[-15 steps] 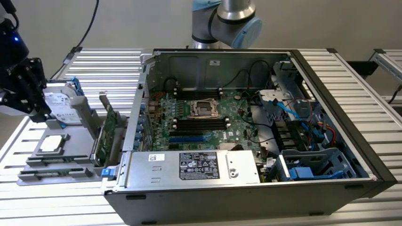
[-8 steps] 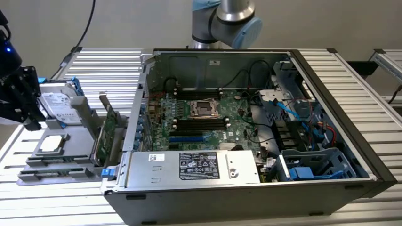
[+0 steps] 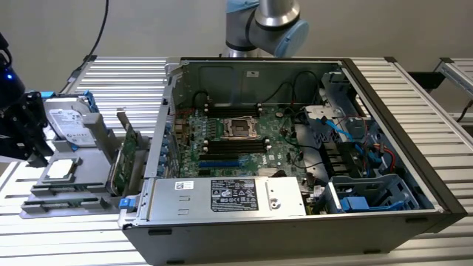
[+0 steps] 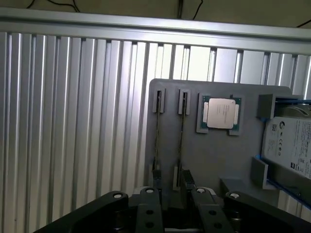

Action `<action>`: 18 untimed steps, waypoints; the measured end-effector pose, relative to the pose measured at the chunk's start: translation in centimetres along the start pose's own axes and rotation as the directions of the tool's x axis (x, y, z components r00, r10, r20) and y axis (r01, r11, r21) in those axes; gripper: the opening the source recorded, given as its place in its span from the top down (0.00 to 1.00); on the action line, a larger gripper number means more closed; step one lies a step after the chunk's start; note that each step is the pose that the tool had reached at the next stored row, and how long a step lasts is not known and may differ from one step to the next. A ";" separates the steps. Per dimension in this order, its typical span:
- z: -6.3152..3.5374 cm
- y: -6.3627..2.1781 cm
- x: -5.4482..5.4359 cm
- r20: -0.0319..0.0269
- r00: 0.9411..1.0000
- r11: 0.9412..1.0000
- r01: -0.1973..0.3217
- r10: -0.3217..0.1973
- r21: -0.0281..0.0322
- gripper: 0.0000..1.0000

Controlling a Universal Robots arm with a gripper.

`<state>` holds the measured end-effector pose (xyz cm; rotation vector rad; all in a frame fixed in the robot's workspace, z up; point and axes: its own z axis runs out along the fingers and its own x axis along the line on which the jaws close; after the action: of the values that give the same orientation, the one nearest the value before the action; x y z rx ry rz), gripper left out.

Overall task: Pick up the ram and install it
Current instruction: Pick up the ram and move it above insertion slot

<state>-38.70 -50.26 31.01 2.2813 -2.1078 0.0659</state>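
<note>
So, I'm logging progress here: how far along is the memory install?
Done: nothing yet; the motherboard's memory slots look empty. In hand: the open claw hangs over the grey holder, gripping nothing, close to two memory sticks that stand in it. Left: picking one up and seating it in a slot.

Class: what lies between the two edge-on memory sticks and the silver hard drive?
A square silver processor chip on the grey tray, seen in the wrist view.
</note>
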 end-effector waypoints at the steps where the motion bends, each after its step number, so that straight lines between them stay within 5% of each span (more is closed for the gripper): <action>1: 0.19 0.01 0.1 0.000 1.000 1.000 0.000 0.000 0.000 0.70; 9: 1.73 0.01 1.5 0.000 1.000 1.000 0.000 0.000 0.000 0.70; 18: 3.37 -0.35 1.6 0.000 1.000 1.000 0.000 0.000 0.000 0.70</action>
<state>-38.19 -52.03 27.74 2.2813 -2.1077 0.0659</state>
